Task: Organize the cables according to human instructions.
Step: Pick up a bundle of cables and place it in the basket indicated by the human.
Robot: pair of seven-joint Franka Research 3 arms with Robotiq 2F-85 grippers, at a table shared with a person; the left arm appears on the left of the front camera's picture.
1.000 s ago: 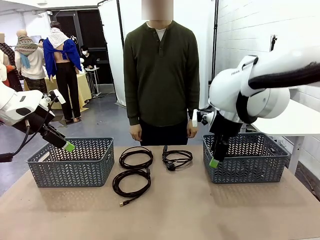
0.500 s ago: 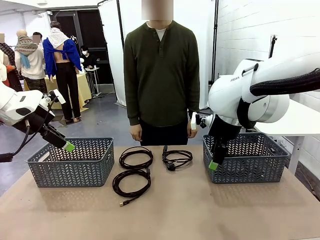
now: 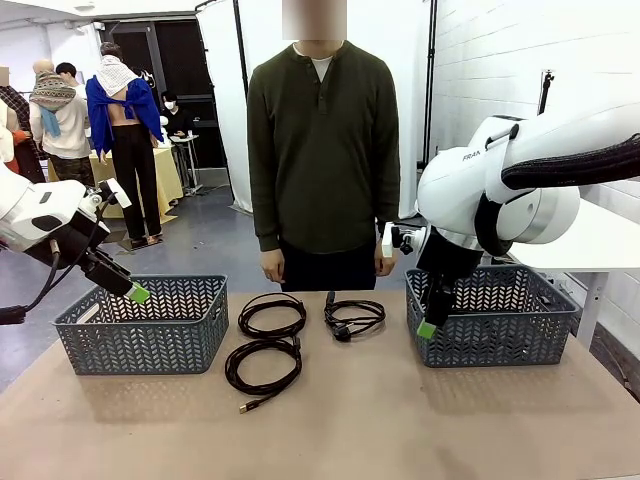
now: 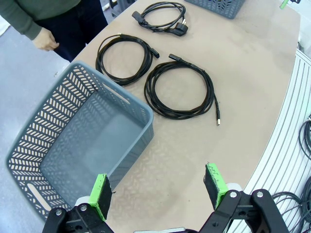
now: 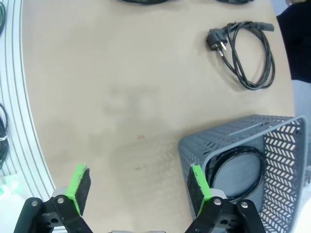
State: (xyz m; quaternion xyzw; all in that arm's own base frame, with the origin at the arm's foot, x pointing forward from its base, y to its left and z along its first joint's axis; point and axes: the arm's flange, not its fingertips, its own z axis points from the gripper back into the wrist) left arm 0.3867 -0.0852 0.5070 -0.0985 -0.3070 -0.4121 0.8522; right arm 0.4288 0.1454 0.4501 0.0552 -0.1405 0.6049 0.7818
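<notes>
I have the left tool (image 4: 158, 188) hanging over the near rim of the left basket (image 3: 140, 335), its jaws spread as wide as they go and nothing between the green pads. In the left wrist view the basket's hollow sits at about 10 o'clock from the tool. Three cables lie loose on the tabletop (image 3: 400, 420) beyond it, all well apart from the pads. The large coil (image 4: 180, 90) is nearest, at roughly 12 to 1 o'clock. The second coil (image 4: 124, 58) lies at 11 o'clock just past it, the two rings almost touching. The plug cord (image 4: 160, 17) is farthest out, near 12 o'clock.

My right tool (image 5: 139, 188) is likewise gaping, with nothing in its grip. It hovers at the near left corner of the right basket (image 3: 490, 340); in the right wrist view one pad sits over that corner and the other over bare tabletop. The fourth coil (image 5: 238, 170) lies flat inside this basket, at about 3 o'clock from the tool and close to the pad on that side, though not touching it. The plug cord shows there at about 1 o'clock, well away.

The human (image 3: 322, 150) stands at the far edge, at 12 o'clock in the front view, with both hands down at the sides
</notes>
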